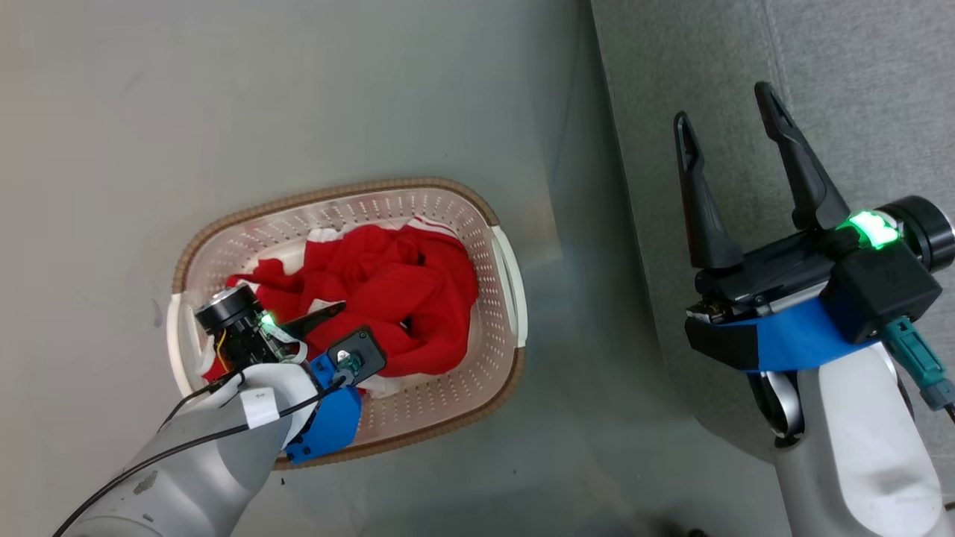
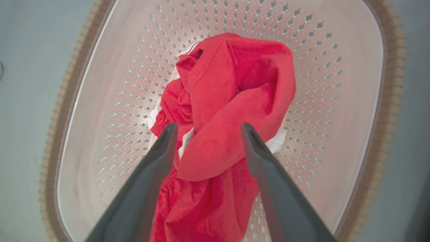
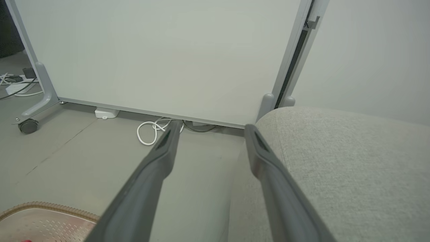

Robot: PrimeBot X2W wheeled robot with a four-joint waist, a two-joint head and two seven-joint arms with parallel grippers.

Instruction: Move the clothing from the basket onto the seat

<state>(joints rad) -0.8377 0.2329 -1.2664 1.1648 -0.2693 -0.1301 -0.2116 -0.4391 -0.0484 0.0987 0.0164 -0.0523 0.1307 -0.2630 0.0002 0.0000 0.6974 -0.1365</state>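
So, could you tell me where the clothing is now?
In the head view the clothing lies inside the basket, left of the seat, beneath the left hand.

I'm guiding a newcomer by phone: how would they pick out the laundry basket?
Start at the big grey sofa seat; on the floor to the robot's left of it sits the basket. It is cream perforated plastic with a brown woven-look rim, holding a heap of red clothing.
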